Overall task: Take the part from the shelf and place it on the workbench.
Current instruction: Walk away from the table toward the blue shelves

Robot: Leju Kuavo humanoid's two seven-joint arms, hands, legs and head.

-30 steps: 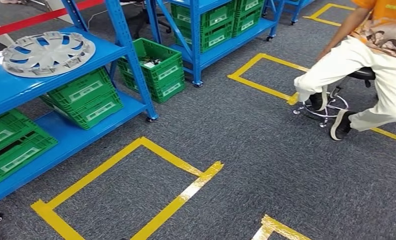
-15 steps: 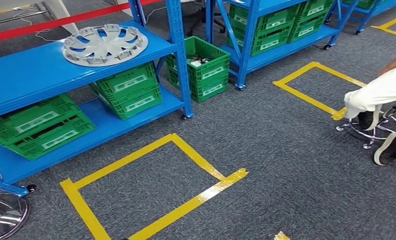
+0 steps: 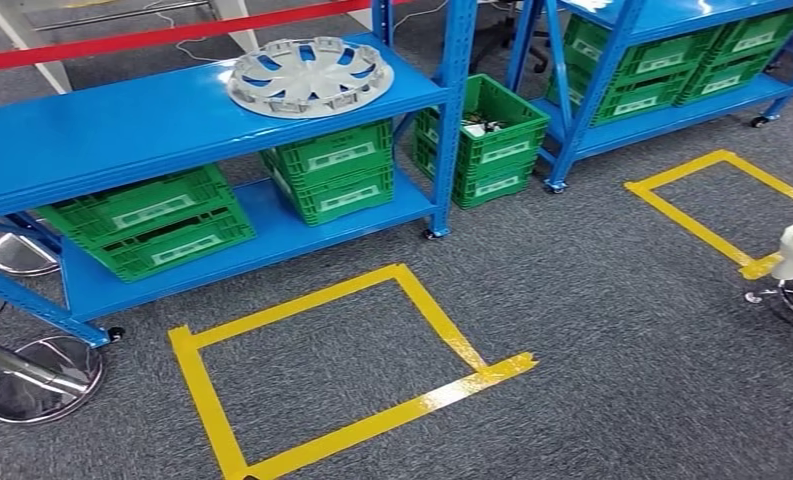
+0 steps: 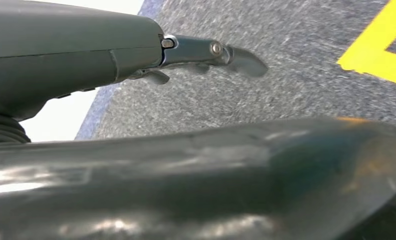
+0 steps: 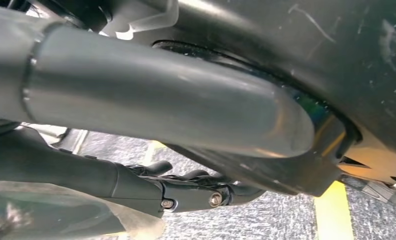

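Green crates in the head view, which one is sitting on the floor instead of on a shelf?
The open green crate between the two blue shelf racks; the others sit on shelf boards.

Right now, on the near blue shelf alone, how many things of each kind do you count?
hubcap: 1
green crates: 4
Total: 5

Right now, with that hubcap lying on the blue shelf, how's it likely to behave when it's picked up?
The hubcap looks like thin moulded plastic with open slots, so it is probably light and fairly stiff. It lies flat on the shelf, so it is unlikely to roll. Its smooth, wide rim may be slippery and awkward for one hand.
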